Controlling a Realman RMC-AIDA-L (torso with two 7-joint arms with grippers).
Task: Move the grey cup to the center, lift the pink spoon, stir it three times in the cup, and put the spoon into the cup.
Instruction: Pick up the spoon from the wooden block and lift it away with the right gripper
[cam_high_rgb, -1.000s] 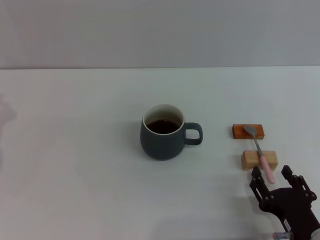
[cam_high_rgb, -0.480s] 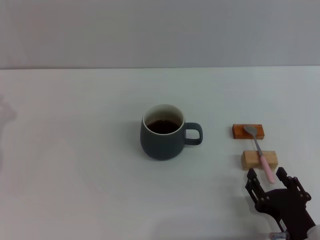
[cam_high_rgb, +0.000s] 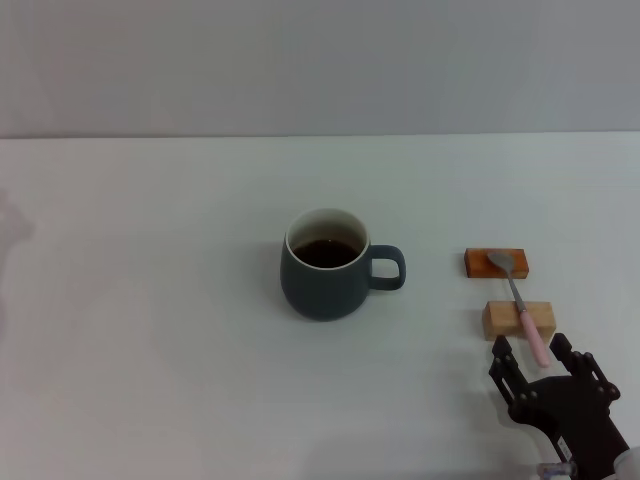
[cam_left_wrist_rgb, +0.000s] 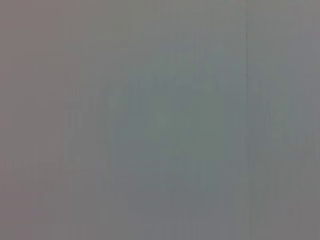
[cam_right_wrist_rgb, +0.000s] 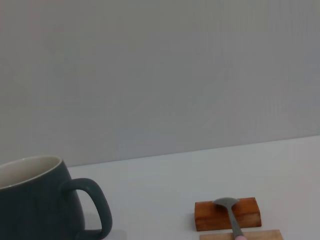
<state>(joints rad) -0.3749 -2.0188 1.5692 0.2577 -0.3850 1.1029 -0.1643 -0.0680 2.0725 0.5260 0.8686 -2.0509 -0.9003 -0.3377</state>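
Note:
The grey cup (cam_high_rgb: 325, 265) stands upright near the table's middle, handle toward the right, dark liquid inside. It also shows in the right wrist view (cam_right_wrist_rgb: 40, 200). The pink spoon (cam_high_rgb: 522, 305) lies with its metal bowl on the orange-brown block (cam_high_rgb: 495, 262) and its pink handle across the light wooden block (cam_high_rgb: 518, 319). My right gripper (cam_high_rgb: 531, 348) is open at the near right, its fingers on either side of the handle's near end, not closed on it. The spoon's bowl shows in the right wrist view (cam_right_wrist_rgb: 227, 205). The left gripper is out of view.
The white table (cam_high_rgb: 150, 300) runs back to a grey wall. The two blocks sit right of the cup with a gap between them and the handle. The left wrist view shows only a plain grey surface.
My right gripper has moved a little to the left and nearer, its fingers now alongside the spoon handle's near end. Cup, spoon and blocks have not moved.

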